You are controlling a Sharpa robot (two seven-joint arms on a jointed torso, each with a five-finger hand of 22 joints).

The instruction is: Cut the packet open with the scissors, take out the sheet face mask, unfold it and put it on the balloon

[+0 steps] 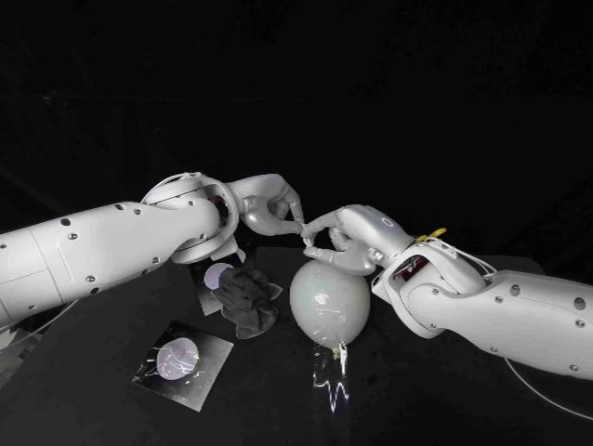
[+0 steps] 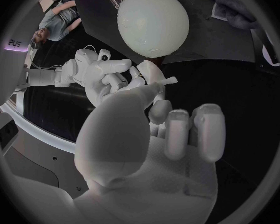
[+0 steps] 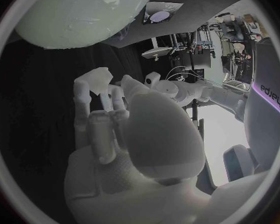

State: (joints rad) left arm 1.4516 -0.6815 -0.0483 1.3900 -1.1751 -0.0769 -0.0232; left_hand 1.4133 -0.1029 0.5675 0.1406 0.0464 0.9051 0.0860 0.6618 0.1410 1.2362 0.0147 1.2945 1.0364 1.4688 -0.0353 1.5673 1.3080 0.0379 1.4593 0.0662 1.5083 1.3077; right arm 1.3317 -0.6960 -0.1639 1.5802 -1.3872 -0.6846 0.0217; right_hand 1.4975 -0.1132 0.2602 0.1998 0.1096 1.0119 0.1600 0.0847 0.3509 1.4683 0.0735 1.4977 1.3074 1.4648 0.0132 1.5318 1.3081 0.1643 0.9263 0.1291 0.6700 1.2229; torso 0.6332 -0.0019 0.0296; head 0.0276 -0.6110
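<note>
Head view: we are seeing the left hand (image 1: 272,209) and the right hand (image 1: 336,234) meeting fingertip to fingertip, both raised in the air.

Left wrist view: we are noting a small pale piece (image 2: 155,77) where the two sets of fingers come together. We are judging that it could be the folded sheet mask, but we cannot tell. We are therefore logging the grasp of both hands as undetermined: the fingers are drawn in at the tips, and what they hold is unconfirmed.

The balloon (image 1: 330,302) is lying just below the right hand, on the robot's side of the meeting point. Its long axis is running from the fingertips back toward the robot, with the rounded end nearest the hands and the knotted end farthest. The right hand is the nearer one. The left hand is standing off to the balloon's side, near but apart.

The packet (image 1: 183,360) is lying flat, well apart from both hands, on the left arm's side. A dark crumpled cloth (image 1: 250,302) is sitting between the packet and the balloon, just beside the balloon.

We are judging the step in hand to be unfolding. Any sheet would then be coming down over the rounded end, laid along that long axis.
</note>
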